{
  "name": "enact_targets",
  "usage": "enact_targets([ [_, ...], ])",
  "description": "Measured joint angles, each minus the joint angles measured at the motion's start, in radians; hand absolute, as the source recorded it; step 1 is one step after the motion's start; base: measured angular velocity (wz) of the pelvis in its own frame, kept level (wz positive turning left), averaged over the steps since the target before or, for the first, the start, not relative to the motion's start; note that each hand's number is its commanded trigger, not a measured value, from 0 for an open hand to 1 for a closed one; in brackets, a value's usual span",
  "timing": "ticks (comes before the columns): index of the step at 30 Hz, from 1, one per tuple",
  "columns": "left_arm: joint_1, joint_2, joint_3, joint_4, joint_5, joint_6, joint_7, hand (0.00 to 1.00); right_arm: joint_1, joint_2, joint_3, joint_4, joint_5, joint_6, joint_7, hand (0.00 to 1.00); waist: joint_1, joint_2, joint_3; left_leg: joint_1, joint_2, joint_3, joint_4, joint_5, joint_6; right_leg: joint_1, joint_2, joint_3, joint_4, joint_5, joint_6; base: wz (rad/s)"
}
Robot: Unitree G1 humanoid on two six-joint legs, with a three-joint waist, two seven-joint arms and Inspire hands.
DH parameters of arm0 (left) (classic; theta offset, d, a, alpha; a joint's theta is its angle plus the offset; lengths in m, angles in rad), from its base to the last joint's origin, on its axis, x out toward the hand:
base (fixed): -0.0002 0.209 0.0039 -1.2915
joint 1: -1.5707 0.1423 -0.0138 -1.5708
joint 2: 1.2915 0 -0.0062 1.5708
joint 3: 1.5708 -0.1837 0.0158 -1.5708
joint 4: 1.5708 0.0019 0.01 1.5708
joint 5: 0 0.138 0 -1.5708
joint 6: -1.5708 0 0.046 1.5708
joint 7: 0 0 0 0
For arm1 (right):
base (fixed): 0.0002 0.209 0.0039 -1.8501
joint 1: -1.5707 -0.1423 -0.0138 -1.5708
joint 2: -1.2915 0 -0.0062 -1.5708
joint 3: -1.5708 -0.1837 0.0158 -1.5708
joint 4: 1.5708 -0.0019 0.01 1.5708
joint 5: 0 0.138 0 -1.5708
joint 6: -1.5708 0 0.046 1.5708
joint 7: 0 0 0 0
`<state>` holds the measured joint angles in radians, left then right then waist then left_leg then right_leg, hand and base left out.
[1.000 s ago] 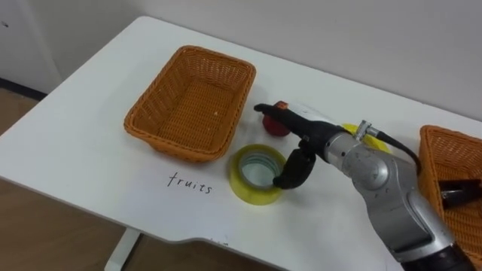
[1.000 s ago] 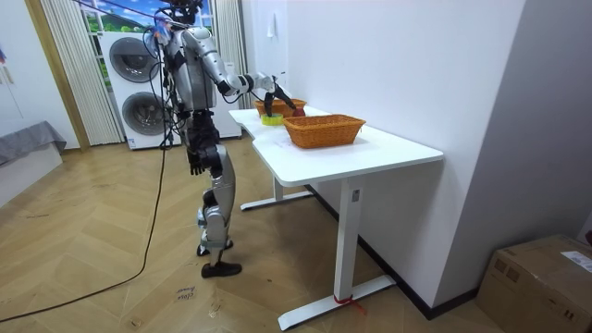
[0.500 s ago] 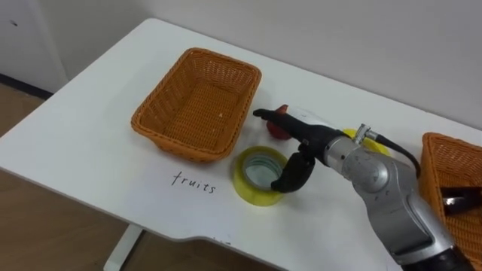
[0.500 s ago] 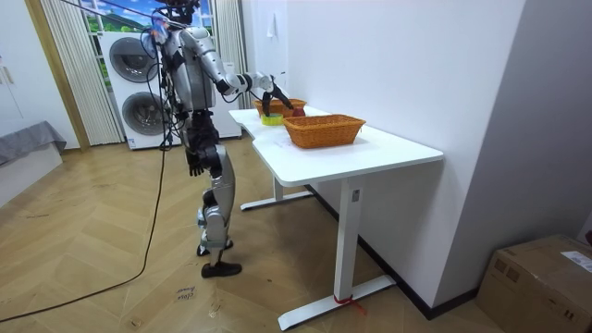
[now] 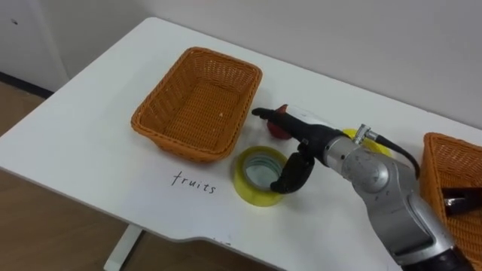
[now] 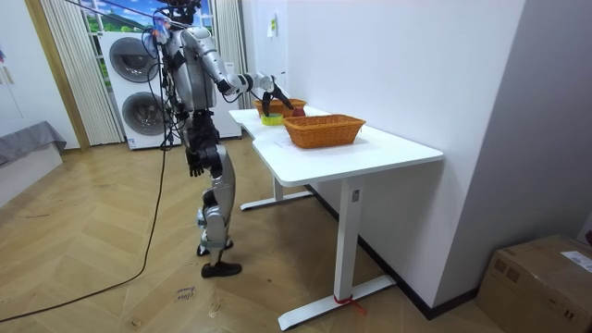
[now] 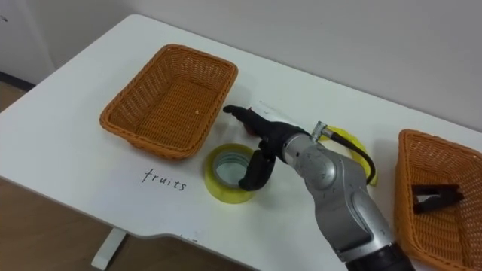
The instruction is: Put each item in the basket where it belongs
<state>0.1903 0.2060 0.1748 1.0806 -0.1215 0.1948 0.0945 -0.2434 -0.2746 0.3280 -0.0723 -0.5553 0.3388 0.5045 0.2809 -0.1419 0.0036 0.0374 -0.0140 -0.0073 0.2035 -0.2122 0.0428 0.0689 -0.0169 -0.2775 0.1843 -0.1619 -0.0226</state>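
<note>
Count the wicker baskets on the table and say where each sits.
2. The left basket sits behind the handwritten label; the right basket sits far right, with a dark item inside.

Reaching in from 5 o'clock over white table point(image 7: 68, 162): right hand point(image 7: 267, 137), fingers point(image 7: 239, 114) straight toward 10 o'clock, thumb down at 3 o'clock rim of yellow tape roll point(image 7: 220, 190). At 10 o'clock, wicker basket point(image 7: 151, 135), handwritten label point(image 7: 164, 179) just below. At 3 o'clock, second basket point(image 7: 407, 188) holding black clip point(image 7: 433, 197).
</note>
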Motion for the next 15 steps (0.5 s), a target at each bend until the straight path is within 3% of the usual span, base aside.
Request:
enact_targets([
  [6,-0.002,0.000,-0.001,0.002,-0.003,-0.002,0.001,0.00,0.000,0.000,0.000,0.001,0.007,-0.001,-0.015,0.00,-0.001,0.003,0.0021,0.000,0.000,0.000,0.001,0.000,0.000,0.000,0.000,0.000,0.000,0.000,0.000,0.00],
  [15,0.012,-0.001,-0.004,0.020,0.006,-0.005,0.011,0.00,0.010,0.017,0.000,0.001,0.000,-0.003,-0.096,0.00,-0.002,0.017,0.0117,-0.001,0.000,0.000,0.000,0.000,0.000,-0.002,0.000,0.001,0.000,0.000,0.000,0.00],
])
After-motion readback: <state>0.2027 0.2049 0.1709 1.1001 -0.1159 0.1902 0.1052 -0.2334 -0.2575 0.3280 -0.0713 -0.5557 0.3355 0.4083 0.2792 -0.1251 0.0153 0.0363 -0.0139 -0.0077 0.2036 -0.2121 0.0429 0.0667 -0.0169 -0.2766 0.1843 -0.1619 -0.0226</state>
